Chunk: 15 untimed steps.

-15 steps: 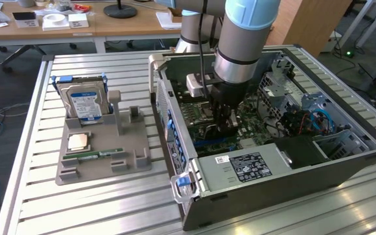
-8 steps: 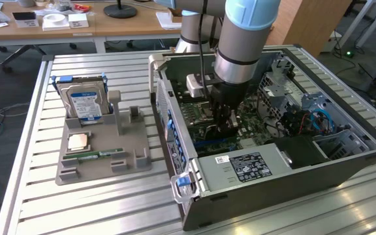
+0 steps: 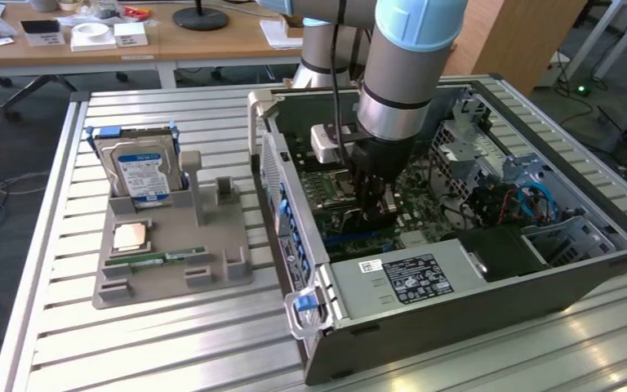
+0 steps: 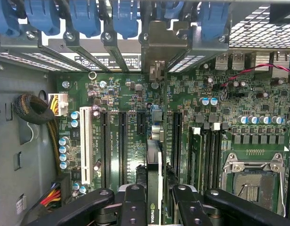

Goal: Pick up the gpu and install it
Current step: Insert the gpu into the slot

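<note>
My gripper (image 3: 380, 211) reaches down into the open computer case (image 3: 575, 261), low over the green motherboard (image 4: 258, 94). It is shut on the gpu (image 4: 154, 162), a thin card seen edge-on between the two black fingers (image 4: 133, 205). The card stands upright among the long black expansion slots (image 4: 122, 141), running parallel to them. Its metal bracket (image 4: 157, 49) lies against the rear row of slot covers with blue clips (image 4: 126, 16). Whether its lower edge sits in a slot I cannot tell. In the exterior view the fingers hide most of the card.
A grey holder (image 3: 172, 273) on the exterior view's left carries a blue-labelled hard drive (image 3: 141, 173), a processor (image 3: 131, 236) and a green memory stick (image 3: 166, 257). Inside the case are the power supply (image 3: 411, 278), a drive cage (image 3: 477, 139), cable bundles (image 4: 34, 110) and the empty processor socket (image 4: 253, 181).
</note>
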Tool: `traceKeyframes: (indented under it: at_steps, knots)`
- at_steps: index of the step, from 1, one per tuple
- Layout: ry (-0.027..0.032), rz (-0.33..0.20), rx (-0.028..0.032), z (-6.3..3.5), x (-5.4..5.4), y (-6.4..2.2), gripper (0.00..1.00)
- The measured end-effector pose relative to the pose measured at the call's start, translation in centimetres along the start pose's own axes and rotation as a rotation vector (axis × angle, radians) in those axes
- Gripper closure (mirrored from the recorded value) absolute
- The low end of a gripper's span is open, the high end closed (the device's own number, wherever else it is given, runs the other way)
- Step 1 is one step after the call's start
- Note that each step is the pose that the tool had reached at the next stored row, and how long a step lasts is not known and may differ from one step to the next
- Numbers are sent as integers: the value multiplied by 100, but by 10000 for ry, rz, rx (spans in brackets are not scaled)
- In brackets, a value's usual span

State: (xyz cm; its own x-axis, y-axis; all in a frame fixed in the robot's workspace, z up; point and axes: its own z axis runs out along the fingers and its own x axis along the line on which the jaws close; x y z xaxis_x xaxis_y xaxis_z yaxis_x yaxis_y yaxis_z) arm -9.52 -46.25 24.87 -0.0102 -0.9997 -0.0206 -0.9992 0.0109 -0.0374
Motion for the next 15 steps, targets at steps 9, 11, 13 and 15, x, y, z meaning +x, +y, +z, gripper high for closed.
traceKeyframes:
  at_steps: [9,11,13,15]
  knots:
    - [0,29,1,1,0,0,74]
    - [-4,38,1,1,0,0,74]
    - [-7,48,2,1,0,0,74]
    - [-6,48,1,1,0,0,74]
